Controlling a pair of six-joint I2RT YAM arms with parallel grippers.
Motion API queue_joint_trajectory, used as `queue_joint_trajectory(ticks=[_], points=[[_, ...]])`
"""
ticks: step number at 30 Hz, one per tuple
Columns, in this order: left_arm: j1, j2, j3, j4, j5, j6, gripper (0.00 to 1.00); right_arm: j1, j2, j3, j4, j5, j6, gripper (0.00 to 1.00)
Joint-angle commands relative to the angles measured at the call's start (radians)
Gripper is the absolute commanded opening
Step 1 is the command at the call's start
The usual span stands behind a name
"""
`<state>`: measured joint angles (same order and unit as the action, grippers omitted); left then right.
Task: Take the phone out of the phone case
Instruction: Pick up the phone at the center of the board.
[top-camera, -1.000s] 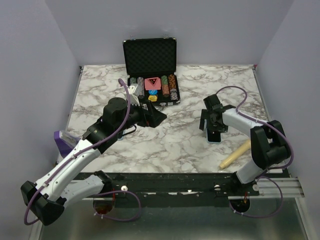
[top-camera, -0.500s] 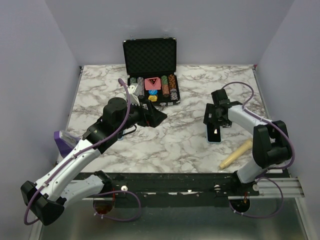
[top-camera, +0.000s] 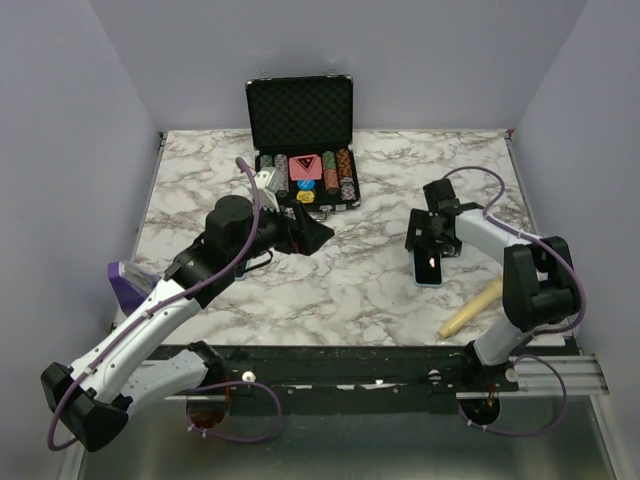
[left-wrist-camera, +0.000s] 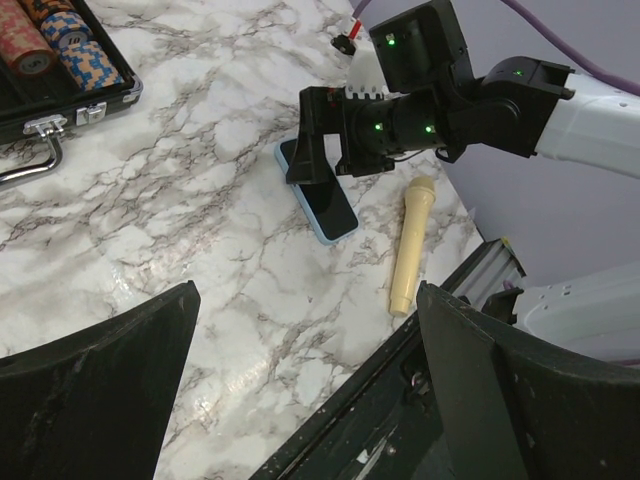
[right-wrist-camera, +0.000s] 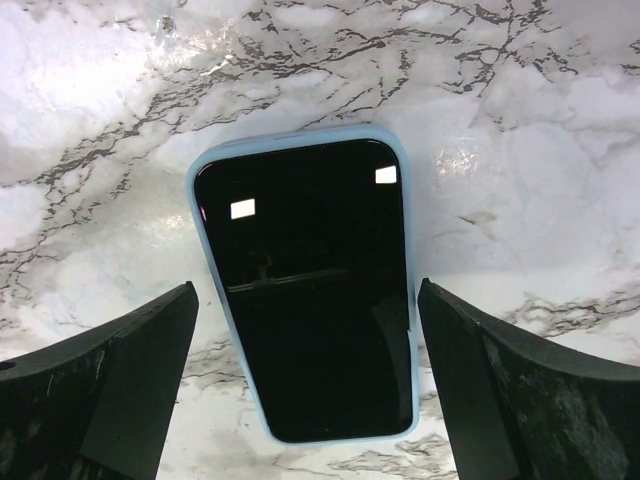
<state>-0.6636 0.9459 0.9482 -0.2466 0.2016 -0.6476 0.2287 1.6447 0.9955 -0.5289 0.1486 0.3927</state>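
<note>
Grey-veined marble bench (top-camera: 350, 290) fills centre frame, lavender walls (top-camera: 60, 150) around it. Both gape wide and empty: left hand (top-camera: 312, 232) and right hand (top-camera: 425, 246).

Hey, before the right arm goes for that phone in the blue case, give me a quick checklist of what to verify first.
1. Phone seated in blue case, screen up: ok.
2. Right pincer open: ok.
3. Phone lies between the right pincer's fingers: ok, though slightly skewed.
4. Right pincer touching the case: cannot tell.
5. Left pincer open and empty: ok.
6. Left pincer close enough to brace the case: not ok; it hovers by the chip case, well away from the phone.
</note>
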Motion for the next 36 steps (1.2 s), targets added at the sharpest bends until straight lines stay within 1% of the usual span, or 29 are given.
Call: queue_joint_trajectory(ticks=[1, 5, 8, 12, 16, 18, 19, 20, 23, 24, 27, 28, 30, 31, 33, 36], points=[[-0.008, -0.018, -0.017, 0.012, 0.024, 0.008, 0.99, -0.002, 0.029, -0.018, -0.016, 0.006, 0.009, 1.00], [-0.010, -0.019, -0.019, 0.009, 0.025, 0.008, 0.99, -0.002, 0.053, -0.017, -0.006, 0.003, 0.003, 1.00], [-0.008, -0.027, -0.019, 0.004, 0.024, 0.009, 0.99, 0.000, 0.079, -0.011, -0.002, -0.035, -0.008, 0.99], [-0.008, -0.045, -0.025, -0.003, 0.012, 0.012, 0.99, 0.004, 0.066, -0.032, 0.027, -0.078, -0.012, 0.90], [-0.008, -0.048, -0.029, -0.013, -0.004, 0.019, 0.98, 0.030, 0.043, -0.037, 0.044, -0.106, -0.020, 0.75], [-0.010, -0.047, -0.034, -0.014, -0.002, 0.016, 0.97, 0.043, 0.027, -0.047, 0.066, -0.135, -0.035, 0.66], [-0.008, -0.045, -0.035, -0.014, 0.001, 0.011, 0.97, 0.046, 0.017, -0.050, 0.078, -0.176, -0.055, 0.61], [-0.008, -0.042, -0.037, -0.013, 0.007, 0.005, 0.96, 0.053, 0.009, -0.054, 0.087, -0.199, -0.073, 0.53], [-0.008, -0.036, -0.042, -0.003, 0.021, -0.024, 0.94, 0.089, -0.016, -0.054, 0.113, -0.219, -0.115, 0.39], [-0.008, -0.035, -0.048, -0.002, 0.022, -0.040, 0.94, 0.103, -0.020, -0.054, 0.125, -0.239, -0.132, 0.32], [0.001, -0.026, -0.045, -0.040, -0.036, -0.098, 0.93, 0.155, -0.060, -0.064, 0.171, -0.283, -0.159, 0.21], [0.015, -0.022, -0.048, -0.052, -0.033, -0.121, 0.92, 0.168, -0.075, -0.072, 0.187, -0.290, -0.167, 0.19], [0.054, -0.001, -0.055, -0.043, 0.028, -0.165, 0.90, 0.195, -0.105, -0.083, 0.219, -0.313, -0.184, 0.12], [0.080, 0.013, -0.066, -0.027, 0.091, -0.194, 0.90, 0.208, -0.120, -0.093, 0.237, -0.323, -0.192, 0.10], [0.159, 0.042, -0.095, 0.025, 0.210, -0.269, 0.91, 0.237, -0.150, -0.106, 0.265, -0.348, -0.204, 0.07], [0.225, 0.077, -0.170, 0.168, 0.356, -0.371, 0.93, 0.297, -0.209, -0.127, 0.316, -0.377, -0.225, 0.05]])
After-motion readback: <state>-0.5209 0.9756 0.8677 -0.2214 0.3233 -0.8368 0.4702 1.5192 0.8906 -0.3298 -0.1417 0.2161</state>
